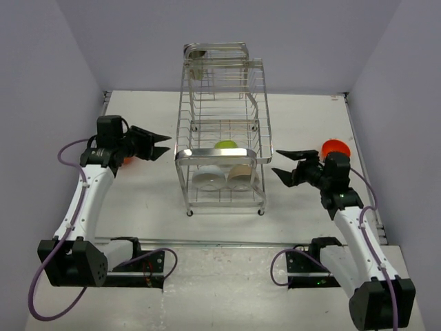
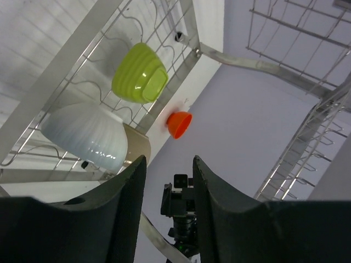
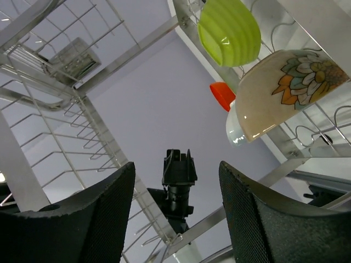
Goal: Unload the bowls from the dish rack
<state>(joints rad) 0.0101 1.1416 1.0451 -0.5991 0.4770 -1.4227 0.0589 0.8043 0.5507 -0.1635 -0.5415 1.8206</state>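
Flanking the tall chrome wire dish rack (image 1: 216, 153) on the white desk (image 1: 151, 200), the left pincer (image 1: 169, 144) and right pincer (image 1: 275, 161) stood open and empty, wire walls screening the lime-green bowl (image 1: 224, 145), white bowl (image 1: 207, 181) and beige bowl (image 1: 241, 177) inside; a round orange bowl (image 1: 335, 147) sat beside the right arm.

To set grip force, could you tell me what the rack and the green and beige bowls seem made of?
Rack: shiny wire, likely chromed steel. Green bowl: ribbed, glossy; glazed ceramic or plastic. Beige bowl: glossy with printed flower, probably glazed ceramic.
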